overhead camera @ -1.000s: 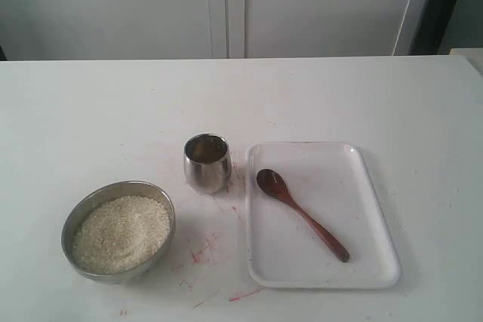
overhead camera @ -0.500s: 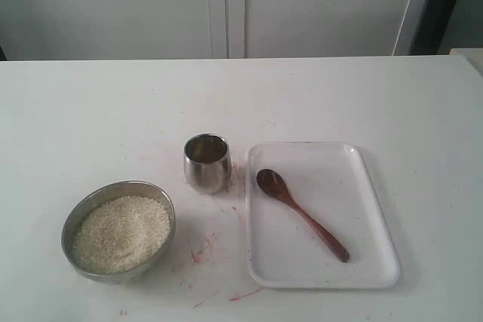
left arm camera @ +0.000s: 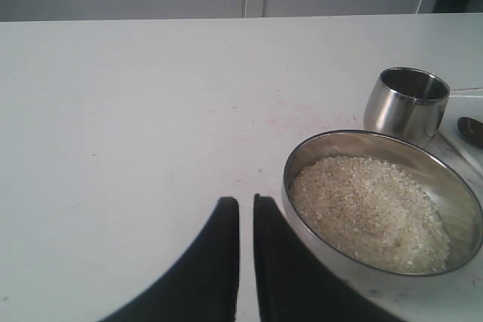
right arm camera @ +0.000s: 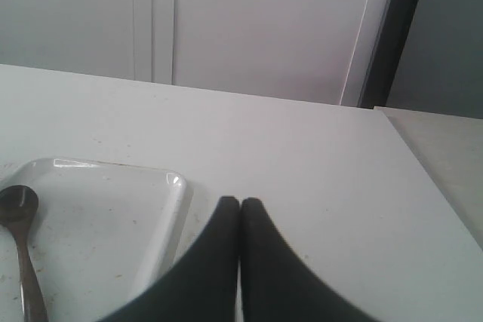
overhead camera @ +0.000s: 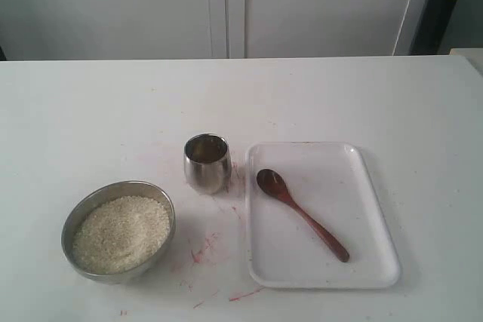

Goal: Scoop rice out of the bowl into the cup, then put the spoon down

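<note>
The steel bowl (overhead camera: pixel 164 205) sits at the front left of the table, holding a pale mound of rice (overhead camera: pixel 121 233). The small shiny cup (overhead camera: pixel 207 164) stands upright behind and to the right of it. The brown wooden spoon (overhead camera: pixel 302 215) lies in the white tray (overhead camera: pixel 370 209), its oval bowl nearest the cup. Neither gripper shows in the exterior view. In the left wrist view my left gripper (left arm camera: pixel 246 200) hangs just beside the bowl's rim (left arm camera: pixel 290 186), its fingers shut to a thin slit and empty. My right gripper (right arm camera: pixel 240 201) is shut and empty, beside the tray's corner (right arm camera: pixel 175 182).
The white tabletop (overhead camera: pixel 90 111) carries faint red marks (overhead camera: pixel 200 250) between the bowl and the tray. White cabinet doors (overhead camera: pixel 226 5) stand behind the table's far edge. The table's right edge (right arm camera: pixel 423 164) shows in the right wrist view.
</note>
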Tool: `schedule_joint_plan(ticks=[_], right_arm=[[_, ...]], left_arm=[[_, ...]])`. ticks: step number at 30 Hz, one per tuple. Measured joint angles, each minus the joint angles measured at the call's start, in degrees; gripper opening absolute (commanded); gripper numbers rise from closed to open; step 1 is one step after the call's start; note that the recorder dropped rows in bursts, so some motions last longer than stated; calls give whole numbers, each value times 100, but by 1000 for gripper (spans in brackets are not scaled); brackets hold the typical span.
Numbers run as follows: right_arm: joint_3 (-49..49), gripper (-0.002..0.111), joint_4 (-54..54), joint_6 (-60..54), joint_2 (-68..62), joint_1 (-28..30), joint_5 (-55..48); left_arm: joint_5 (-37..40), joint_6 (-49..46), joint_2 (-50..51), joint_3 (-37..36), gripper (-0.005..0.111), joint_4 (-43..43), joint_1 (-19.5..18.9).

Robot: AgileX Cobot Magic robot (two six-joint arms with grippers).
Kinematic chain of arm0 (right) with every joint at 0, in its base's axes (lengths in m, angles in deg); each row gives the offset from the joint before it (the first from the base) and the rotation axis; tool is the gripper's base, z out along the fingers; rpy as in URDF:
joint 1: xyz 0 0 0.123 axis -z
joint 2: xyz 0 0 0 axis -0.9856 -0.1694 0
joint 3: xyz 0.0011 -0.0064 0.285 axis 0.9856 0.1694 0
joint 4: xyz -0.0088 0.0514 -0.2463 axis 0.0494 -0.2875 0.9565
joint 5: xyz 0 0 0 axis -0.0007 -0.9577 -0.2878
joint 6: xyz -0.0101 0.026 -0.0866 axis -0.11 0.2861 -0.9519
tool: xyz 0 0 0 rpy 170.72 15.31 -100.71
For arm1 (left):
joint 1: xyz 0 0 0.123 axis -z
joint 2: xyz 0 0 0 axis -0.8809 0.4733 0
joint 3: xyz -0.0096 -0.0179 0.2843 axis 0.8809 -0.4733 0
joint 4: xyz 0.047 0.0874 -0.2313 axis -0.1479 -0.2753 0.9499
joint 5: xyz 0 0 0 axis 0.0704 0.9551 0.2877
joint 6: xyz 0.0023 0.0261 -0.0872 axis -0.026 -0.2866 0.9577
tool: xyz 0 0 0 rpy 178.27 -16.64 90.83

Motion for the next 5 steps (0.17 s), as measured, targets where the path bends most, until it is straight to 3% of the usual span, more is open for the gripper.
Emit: schedule_joint_plan(ticks=[5], right_arm=[[0, 0, 0, 0, 0, 0, 0]], left_arm=[[0, 0, 0, 0, 14, 0, 0]])
